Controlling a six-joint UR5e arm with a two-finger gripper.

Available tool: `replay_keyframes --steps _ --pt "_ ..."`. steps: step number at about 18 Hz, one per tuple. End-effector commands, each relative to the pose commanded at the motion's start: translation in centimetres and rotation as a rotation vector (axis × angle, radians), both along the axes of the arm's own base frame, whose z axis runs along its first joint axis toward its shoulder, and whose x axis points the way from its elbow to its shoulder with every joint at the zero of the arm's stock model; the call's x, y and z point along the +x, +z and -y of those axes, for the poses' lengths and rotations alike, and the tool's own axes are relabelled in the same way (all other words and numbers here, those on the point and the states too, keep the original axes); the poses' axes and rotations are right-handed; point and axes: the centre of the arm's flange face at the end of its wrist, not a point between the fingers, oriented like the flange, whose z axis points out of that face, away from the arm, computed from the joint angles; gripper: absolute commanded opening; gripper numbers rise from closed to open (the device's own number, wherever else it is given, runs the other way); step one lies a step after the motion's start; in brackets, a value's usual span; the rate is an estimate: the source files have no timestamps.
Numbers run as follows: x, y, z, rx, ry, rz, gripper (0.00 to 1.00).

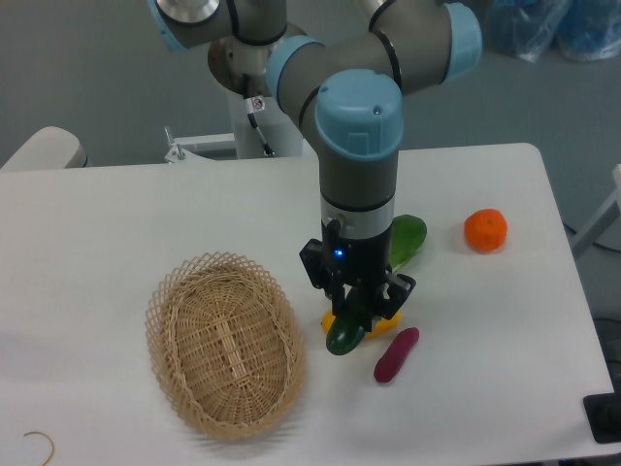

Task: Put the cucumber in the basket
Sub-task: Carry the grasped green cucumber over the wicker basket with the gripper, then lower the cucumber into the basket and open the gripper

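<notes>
My hand (357, 313) is clamped around the cucumber (345, 336) at mid-bench toward the near edge, already lifted clear of the yellow fruit (385, 322) and eggplant (396, 354), so I judge I should carry it left over the basket (226, 345).

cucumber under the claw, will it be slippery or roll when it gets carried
The cucumber looks glossy, so it may slip a little in the claw. Its rounded, straight shape suggests it would roll if dropped on the table. It looks stiff, so it probably won't droop on the way to the basket.
</notes>
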Motion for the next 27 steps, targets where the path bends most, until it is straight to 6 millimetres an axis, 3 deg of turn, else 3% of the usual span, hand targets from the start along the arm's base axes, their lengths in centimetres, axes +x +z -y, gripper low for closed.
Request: replay_keyframes --steps 3,7,13,16,20,24,27 --pt "2.1 -0.2 -1.2 -0.004 -0.026 0.006 0.13" --pt "2.9 -1.5 -1.2 -0.021 -0.001 0.029 0.13" --pt "7.1 -2.6 -2.2 -0.032 0.042 0.061 0.13" --pt "10.6 -3.4 -4.2 -0.041 0.07 0.074 0.13" --pt "14.9 -6.9 -6.2 -0.084 0.168 0.1 0.13" --pt "16.8 -11.5 -9.0 -0.056 0.372 0.081 0.13" --pt "17.0 -14.5 -10.4 -0.067 0.421 0.075 0.14"
